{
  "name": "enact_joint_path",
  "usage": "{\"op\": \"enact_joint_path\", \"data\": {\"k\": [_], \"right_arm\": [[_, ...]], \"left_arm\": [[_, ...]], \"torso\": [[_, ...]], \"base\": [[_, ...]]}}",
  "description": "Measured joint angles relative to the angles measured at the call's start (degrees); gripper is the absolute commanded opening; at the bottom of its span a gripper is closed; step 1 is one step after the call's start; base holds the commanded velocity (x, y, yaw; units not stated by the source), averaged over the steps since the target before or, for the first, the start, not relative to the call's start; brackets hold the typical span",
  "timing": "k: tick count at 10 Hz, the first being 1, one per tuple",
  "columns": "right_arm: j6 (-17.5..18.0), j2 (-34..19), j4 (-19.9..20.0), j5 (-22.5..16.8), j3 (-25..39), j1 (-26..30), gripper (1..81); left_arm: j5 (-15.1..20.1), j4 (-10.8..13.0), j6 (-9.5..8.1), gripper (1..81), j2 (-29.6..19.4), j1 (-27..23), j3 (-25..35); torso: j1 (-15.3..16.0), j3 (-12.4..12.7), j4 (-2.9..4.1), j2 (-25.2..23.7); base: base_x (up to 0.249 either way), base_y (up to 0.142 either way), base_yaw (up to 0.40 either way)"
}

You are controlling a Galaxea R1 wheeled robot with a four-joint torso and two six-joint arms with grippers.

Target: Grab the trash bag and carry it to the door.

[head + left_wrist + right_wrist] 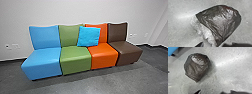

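The trash bag (224, 22) looks like glossy, wrinkled plastic, the cushion (89, 36) matt cloth.

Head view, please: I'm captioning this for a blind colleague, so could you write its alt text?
From left to right, a blue chair, a green chair, an orange chair and a brown chair stand side by side on a grey floor before a pale wall. A bright blue cushion rests across the backs of the green and orange ones.
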Motion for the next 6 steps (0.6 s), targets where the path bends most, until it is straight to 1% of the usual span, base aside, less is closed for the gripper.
{"op": "enact_joint_path", "data": {"k": [3, 6], "right_arm": [[0.0, 0.0, 0.0, -0.1, 0.02, -0.04, 81.1], [0.0, -0.05, -0.01, -0.32, 0.05, -0.3, 81.1]], "left_arm": [[1.24, -0.01, 0.0, 81.1, 3.55, 0.52, -4.24], [2.84, -0.04, 0.01, 81.1, 5.32, -1.33, -4.89]], "torso": [[3.91, -0.02, 0.0, -6.31], [7.9, -0.02, 0.0, -12.77]], "base": [[0.0, 0.0, 0.0], [0.0, 0.0, 0.0]]}}
